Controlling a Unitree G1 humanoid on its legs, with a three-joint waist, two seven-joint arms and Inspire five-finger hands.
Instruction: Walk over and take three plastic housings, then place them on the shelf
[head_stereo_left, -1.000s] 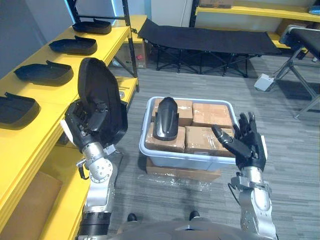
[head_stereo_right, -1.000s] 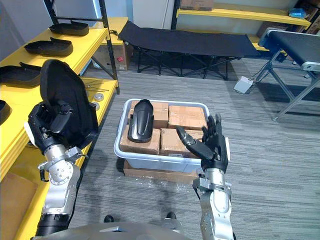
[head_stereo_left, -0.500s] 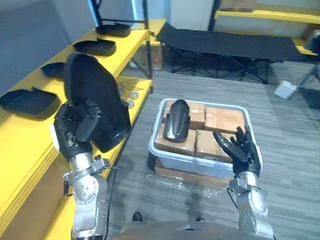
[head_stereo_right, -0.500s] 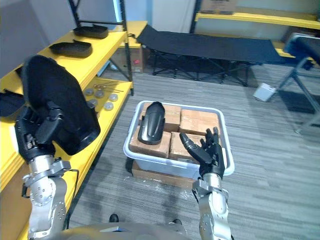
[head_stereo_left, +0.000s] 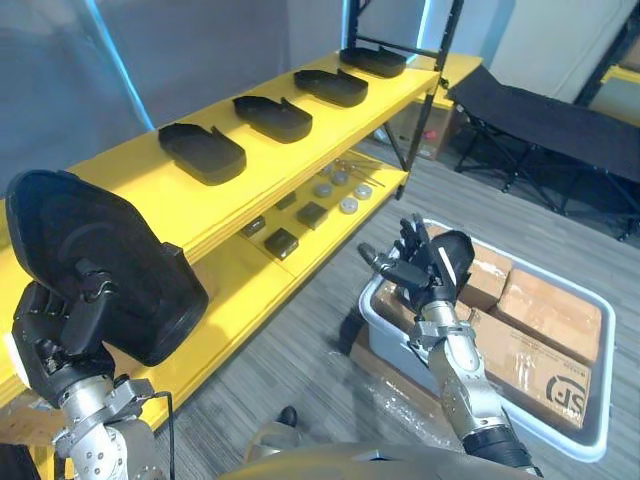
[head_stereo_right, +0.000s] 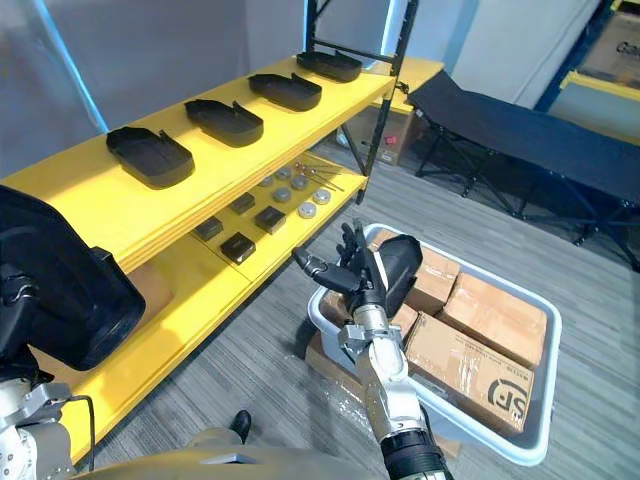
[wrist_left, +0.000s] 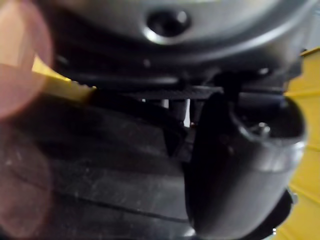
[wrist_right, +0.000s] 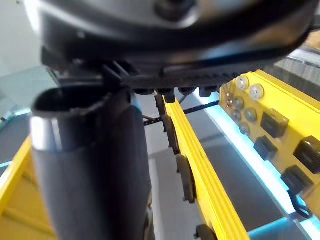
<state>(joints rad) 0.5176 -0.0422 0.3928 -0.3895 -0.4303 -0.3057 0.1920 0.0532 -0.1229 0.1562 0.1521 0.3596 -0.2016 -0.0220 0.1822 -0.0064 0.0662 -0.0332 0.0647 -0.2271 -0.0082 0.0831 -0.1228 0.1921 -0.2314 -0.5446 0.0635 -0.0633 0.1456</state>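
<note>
The left hand (head_stereo_left: 55, 335) curls its fingers round the black housing (head_stereo_left: 95, 250) at its lower edge (the shell rises upright above them); the right hand (head_stereo_left: 412, 272) has its fingers spread.

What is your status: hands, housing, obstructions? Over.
Left hand shut on black housing. Right hand open by the bin. Four housings lie on yellow shelf, bare space nearest.

The left hand (head_stereo_left: 52, 335) is raised at the lower left, its fingers and thumb curled round the lower end of a black plastic housing (head_stereo_left: 100, 255) held upright above the silver-grey left wrist (head_stereo_left: 95, 410). The right hand (head_stereo_left: 418, 270) stands upright on the right forearm (head_stereo_left: 465, 375), fingers straight and slightly spread, thumb out sideways, holding nothing
</note>
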